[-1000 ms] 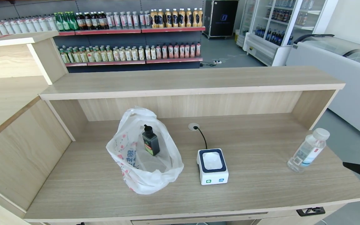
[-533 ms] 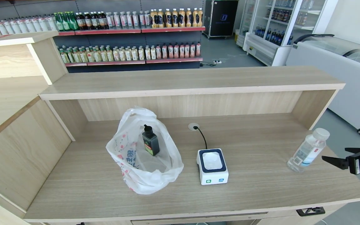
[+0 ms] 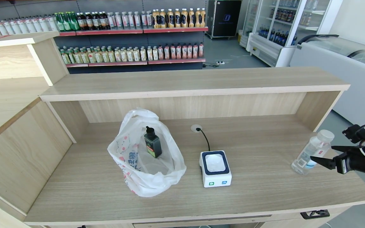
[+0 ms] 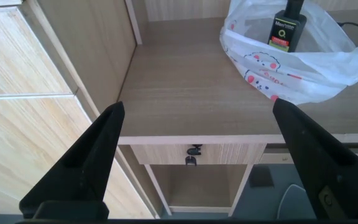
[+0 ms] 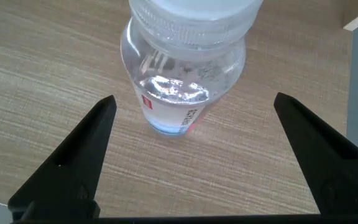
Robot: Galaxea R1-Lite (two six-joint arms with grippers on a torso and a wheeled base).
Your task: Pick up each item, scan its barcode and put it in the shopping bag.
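Note:
A clear water bottle (image 3: 312, 152) with a white cap stands at the counter's right end; it also shows in the right wrist view (image 5: 185, 68). My right gripper (image 3: 323, 153) is open just right of the bottle. Its fingers (image 5: 79, 162) stand wide on either side, a short way back and not touching. A white shopping bag (image 3: 144, 161) sits open at centre left with a dark bottle (image 3: 152, 143) upright inside. The barcode scanner (image 3: 214, 167) rests beside the bag. My left gripper (image 4: 197, 106) is open with nothing in it, held off the counter's front left, facing the bag (image 4: 291, 56).
The wooden counter (image 3: 252, 190) has a raised back shelf (image 3: 195, 82) and side walls. The scanner's black cable (image 3: 205, 139) runs to a hole at the back. The bottle stands near the counter's right edge. A drawer front (image 4: 194, 152) lies below the counter.
My right gripper has come in from the right edge of the head view, leftward and slightly up, to just beside the water bottle. Bag, scanner and bottle have not moved.

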